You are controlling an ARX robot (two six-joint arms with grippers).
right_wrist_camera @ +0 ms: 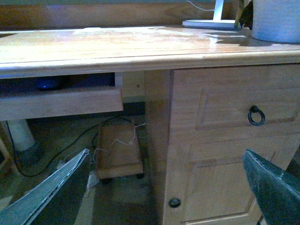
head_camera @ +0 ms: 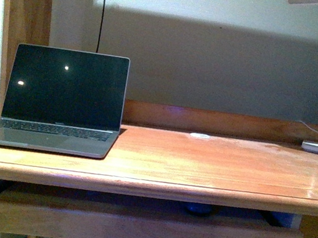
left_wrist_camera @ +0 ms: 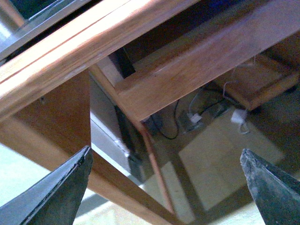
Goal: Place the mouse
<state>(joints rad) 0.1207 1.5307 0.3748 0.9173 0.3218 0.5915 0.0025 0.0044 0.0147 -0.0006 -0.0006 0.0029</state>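
Mouse [head_camera: 199, 209] sitting in pull-out tray [head_camera: 129, 224] under table [head_camera: 199, 168] top, toward 6 o'clock in front view, partly hidden behind tray front. Laptop [head_camera: 57, 108] standing open at 9 o'clock. Left fingers [left_wrist_camera: 61, 192], right fingers [right_wrist_camera: 56, 197] — both gaping wide, gripping nothing.

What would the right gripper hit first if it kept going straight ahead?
Probably the desk cabinet's wooden front, just beside the pulled-out drawer; the right gripper is open and empty. Depth unclear.

Left gripper [left_wrist_camera: 165, 153]: jaws spread wide apart, both dark, tapered fingertips [left_wrist_camera: 65, 185] in view. Right gripper [right_wrist_camera: 166, 153]: jaws likewise spread wide apart, its fingertips [right_wrist_camera: 274, 185] dark, one with a pale edge.
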